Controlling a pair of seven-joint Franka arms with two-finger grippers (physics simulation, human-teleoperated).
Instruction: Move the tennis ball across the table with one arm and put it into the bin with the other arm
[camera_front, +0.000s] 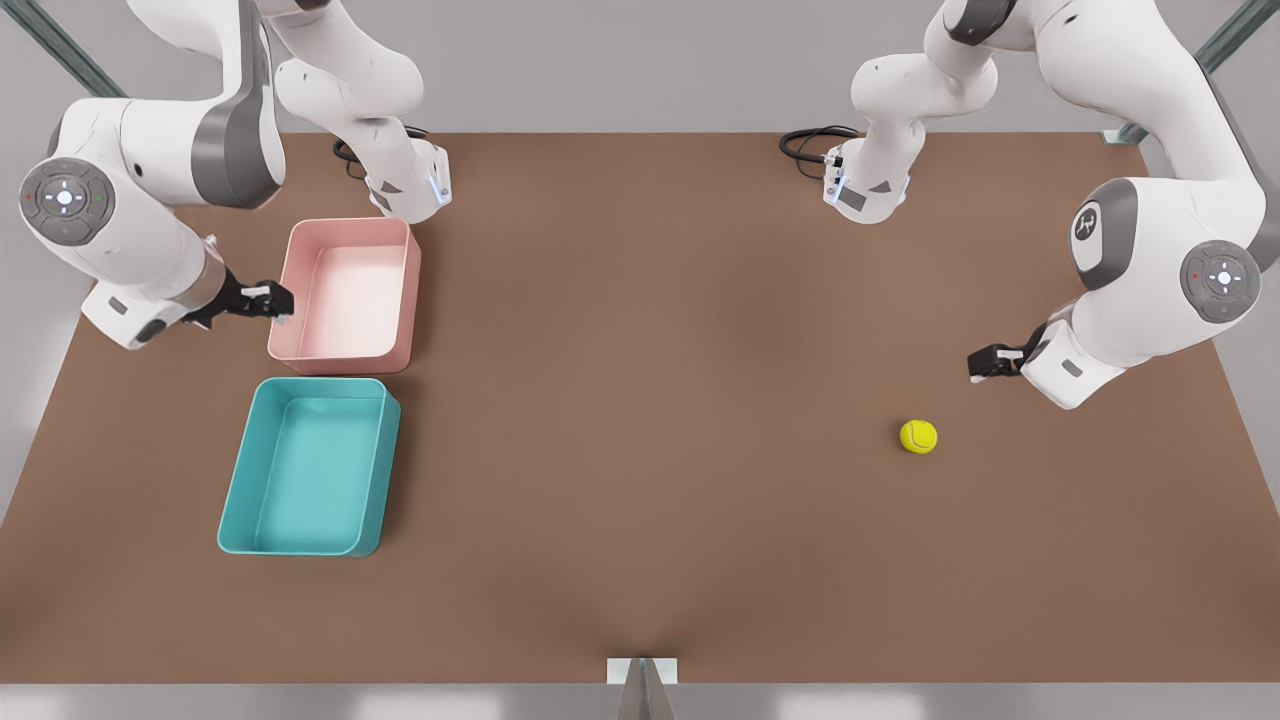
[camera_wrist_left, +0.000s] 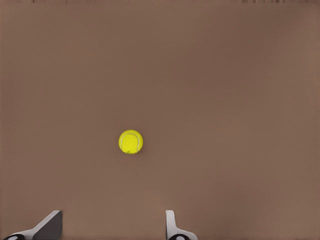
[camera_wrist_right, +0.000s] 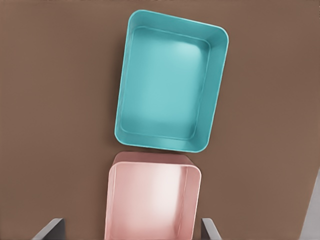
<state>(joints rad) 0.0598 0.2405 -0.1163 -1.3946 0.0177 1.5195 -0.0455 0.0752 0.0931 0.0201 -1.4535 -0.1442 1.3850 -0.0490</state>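
the tennis ball (camera_front: 918, 436) lies on the bare brown tabletop (camera_front: 640, 400) toward the front view's right, well apart from both trays. the left claw (camera_front: 985, 363) hangs above the tabletop near the ball, not touching it; in the left wrist view its two fingertips (camera_wrist_left: 47, 225) stand spread wide with nothing between them, the ball (camera_wrist_left: 131, 141) lying beyond them. on the front view's left, the teal bin (camera_front: 305, 466) sits just beside the pink tray (camera_front: 345, 290), their short ends almost meeting, and both hold nothing. the right claw (camera_front: 272, 300) hovers at the pink tray's outer wall, fingers spread wide and released, with the bin (camera_wrist_right: 170, 82) and pink tray (camera_wrist_right: 150, 200) below it.
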